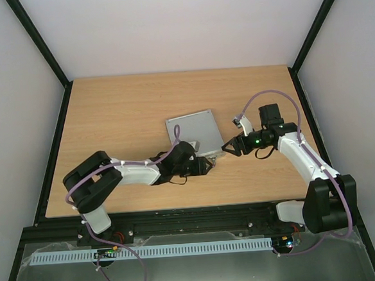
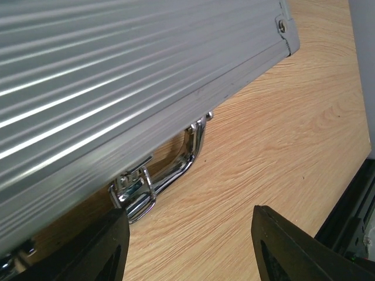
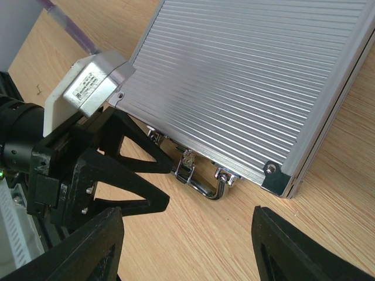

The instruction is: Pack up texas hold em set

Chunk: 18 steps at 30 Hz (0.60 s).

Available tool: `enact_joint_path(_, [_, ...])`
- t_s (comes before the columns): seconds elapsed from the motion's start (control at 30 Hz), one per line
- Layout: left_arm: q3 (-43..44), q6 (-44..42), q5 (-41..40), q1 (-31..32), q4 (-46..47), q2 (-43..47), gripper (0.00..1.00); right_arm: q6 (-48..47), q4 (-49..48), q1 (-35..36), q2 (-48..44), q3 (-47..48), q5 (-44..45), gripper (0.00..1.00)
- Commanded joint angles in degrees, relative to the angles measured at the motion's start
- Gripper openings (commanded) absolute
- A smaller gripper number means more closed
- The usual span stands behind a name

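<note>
— Entry 1, left gripper: condition?
— Fingers spread wide, nothing held. Poised at the front edge of the silver case, with the latch and chrome handle ahead at 12 o'clock. Probably placed there to work the latch.
— Entry 2, right gripper?
— Likewise gaping and empty. It hovers off the same edge, presumably to assist.
— Entry 3, the set?
— Silver case, lid down, flat on the table. In the top view it lies at 11 o'clock from the left gripper and 10 o'clock from the right. Contents unseen. Latch fastened or not: cannot tell.
</note>
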<state>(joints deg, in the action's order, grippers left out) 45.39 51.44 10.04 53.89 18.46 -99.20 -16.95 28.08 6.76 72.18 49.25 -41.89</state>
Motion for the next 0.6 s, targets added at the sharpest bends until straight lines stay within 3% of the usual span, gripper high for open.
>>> enact_joint_path(0.0, [2.0, -1.2, -1.2, -0.1, 0.0, -2.9, 0.6, -1.0, 1.4, 0.2, -0.6, -0.8, -0.3, 0.61])
enact_joint_path(0.37, [8.2, -2.0, -4.7, 1.8, -8.6, -5.1, 0.6, -1.2, 1.7, 0.1, -0.4, -0.7, -0.5, 0.61])
enact_joint_path(0.57, [7.7, -2.9, -7.6, 3.4, -10.6, -0.7, 0.59, -1.3, 1.8, 0.1, -0.4, -0.7, -0.5, 0.61])
